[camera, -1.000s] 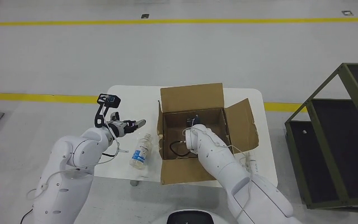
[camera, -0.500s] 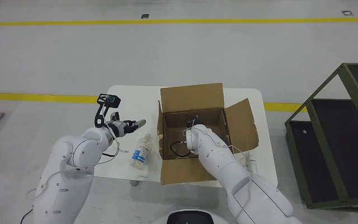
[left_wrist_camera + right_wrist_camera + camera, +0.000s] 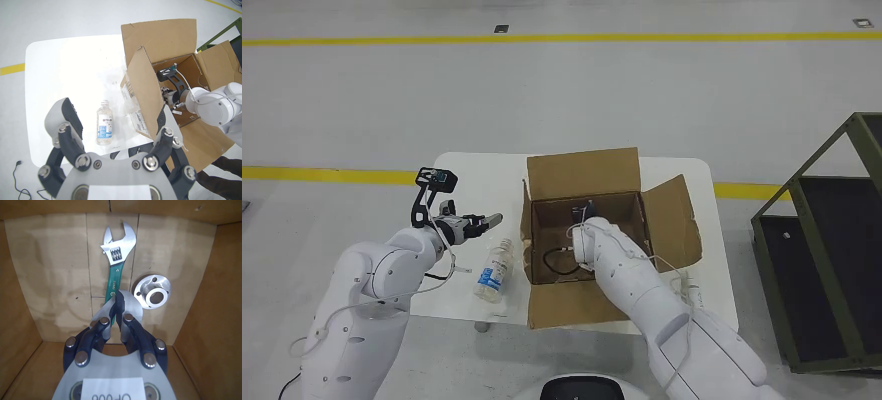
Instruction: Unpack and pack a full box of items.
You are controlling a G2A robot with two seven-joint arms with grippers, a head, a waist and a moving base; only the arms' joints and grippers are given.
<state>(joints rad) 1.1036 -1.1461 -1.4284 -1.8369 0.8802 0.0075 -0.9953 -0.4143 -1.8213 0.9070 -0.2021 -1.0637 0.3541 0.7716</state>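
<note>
An open cardboard box [image 3: 587,175] stands on the white table [image 3: 467,175]. Inside it, on the box floor [image 3: 47,266], lie an adjustable wrench [image 3: 118,256] with a green handle and a round metal flange [image 3: 152,291] beside it. My right gripper [image 3: 117,302] is down in the box, shut and empty over the wrench's green handle. My right arm [image 3: 617,265] goes over the box's near side. A clear bottle [image 3: 494,270] [image 3: 105,123] lies on the table left of the box. Above it my left gripper [image 3: 482,222] [image 3: 117,108] hangs open, holding nothing.
The box's flaps [image 3: 143,91] stand open on all sides. A green metal rack [image 3: 827,240] stands on the floor to the right of the table. A small white object [image 3: 692,295] lies near the table's right front edge.
My right wrist has shifted slightly left inside the box, and the box has nudged a little left with it. The left arm and the bottle have not moved.
</note>
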